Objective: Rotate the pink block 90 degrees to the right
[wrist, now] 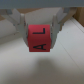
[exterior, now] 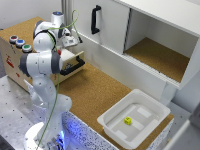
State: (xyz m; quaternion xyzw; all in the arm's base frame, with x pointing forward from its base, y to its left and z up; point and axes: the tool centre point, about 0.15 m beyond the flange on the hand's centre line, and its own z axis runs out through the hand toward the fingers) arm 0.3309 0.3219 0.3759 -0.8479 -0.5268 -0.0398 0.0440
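Observation:
In the wrist view the pink block (wrist: 39, 38), a pinkish-red cube with dark letters on its face, sits between my two fingers (wrist: 20, 24). My gripper (wrist: 39, 31) is shut on it, one finger against each side. A pale blurred surface lies below the block. In the exterior view my gripper (exterior: 69, 40) hangs at the far left over the open drawer (exterior: 75, 64) of the wooden box. The arm hides part of the block in that view.
A white tray (exterior: 150, 107) at the front right holds a small yellow cube (exterior: 128, 120). A white cabinet with an open compartment (exterior: 160, 55) and a black door handle (exterior: 95, 20) stands behind. Coloured buttons (exterior: 20, 43) sit on the wooden box.

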